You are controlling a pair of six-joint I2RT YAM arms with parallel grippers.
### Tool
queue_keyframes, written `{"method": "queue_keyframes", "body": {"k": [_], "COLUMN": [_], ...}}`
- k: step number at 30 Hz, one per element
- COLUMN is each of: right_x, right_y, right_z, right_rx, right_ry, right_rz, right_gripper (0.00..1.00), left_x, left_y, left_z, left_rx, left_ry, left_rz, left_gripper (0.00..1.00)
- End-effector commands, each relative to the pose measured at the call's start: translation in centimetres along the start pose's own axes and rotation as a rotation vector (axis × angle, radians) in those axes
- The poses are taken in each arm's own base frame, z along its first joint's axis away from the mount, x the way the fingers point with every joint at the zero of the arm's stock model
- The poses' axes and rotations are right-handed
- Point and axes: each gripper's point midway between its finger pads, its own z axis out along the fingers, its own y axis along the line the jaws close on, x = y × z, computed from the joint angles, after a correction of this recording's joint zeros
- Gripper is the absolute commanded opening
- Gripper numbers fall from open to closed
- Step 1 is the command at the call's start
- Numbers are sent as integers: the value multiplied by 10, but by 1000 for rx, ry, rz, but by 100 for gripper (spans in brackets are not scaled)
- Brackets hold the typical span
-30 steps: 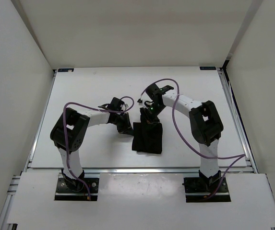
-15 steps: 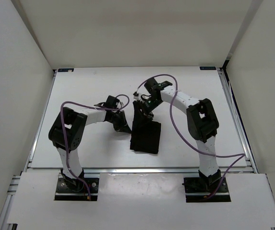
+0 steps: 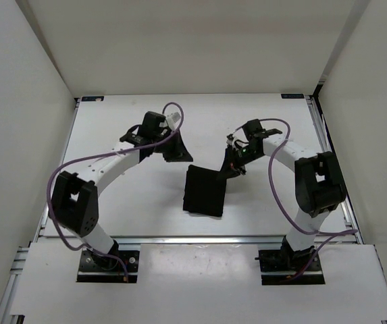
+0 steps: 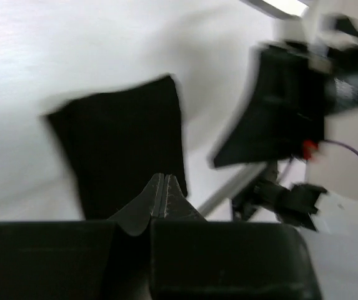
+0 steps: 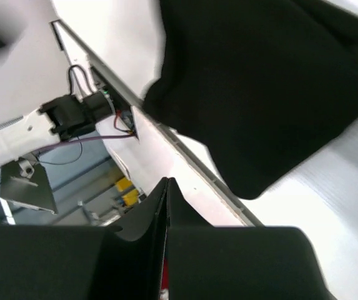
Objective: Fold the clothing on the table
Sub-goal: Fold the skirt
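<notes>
The clothing (image 3: 204, 191) is a black folded rectangle lying flat on the white table (image 3: 112, 202), near its front middle. My left gripper (image 3: 181, 156) hovers behind the clothing's left corner, shut and empty. In the left wrist view the clothing (image 4: 119, 147) lies beyond the closed fingertips (image 4: 164, 179). My right gripper (image 3: 226, 171) sits just off the clothing's back right corner, shut with nothing in it. The right wrist view shows the clothing (image 5: 272, 81) ahead of the gripper (image 5: 166, 182), apart from it.
Metal rails (image 3: 335, 175) run along the table's sides and front edge (image 5: 191, 156). White walls enclose the back and both sides. Purple cables loop from both arms. The right arm (image 4: 291, 106) shows blurred in the left wrist view.
The right gripper opened, let go of the clothing and shut again, moving right. The left arm swung back and away. The clothing now lies flat.
</notes>
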Motion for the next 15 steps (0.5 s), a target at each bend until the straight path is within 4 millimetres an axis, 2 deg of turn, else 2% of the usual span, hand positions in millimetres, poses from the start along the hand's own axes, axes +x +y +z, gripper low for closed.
{"method": "queue_keyframes", "body": {"k": [1,2,4,8,10,12,13,15], "right_x": [-7,-10,-7,1,8,11,13,17], "right_y": [-13,-13,-17,-23,-31,-34,-42,-52], "right_z": [7,6,8,15,22,29,33,41], "right_rx": [8,10,-2,-8,-14,-33,-15,21], "right_ry": [-27,-43,-35,-5,23,50,65,92], "right_rz": [63,50,75,95,124,136,157,185], "right_gripper": [0,0,0,0,0,0,0,0], "left_x": [46,55,88,124,131,134,137,134], "left_y": [-16,-14,16,53,65,70,71,77], "left_z": [1,2,15,29,35,39,41,42], "left_rx": [117,112,78,17,-24,-38,-52,-88], "left_ry": [109,119,166,220,226,227,232,219], "left_rz": [-62,-73,-161,-235,-229,-227,-212,-209], "left_gripper": [0,0,0,0,0,0,0,0]}}
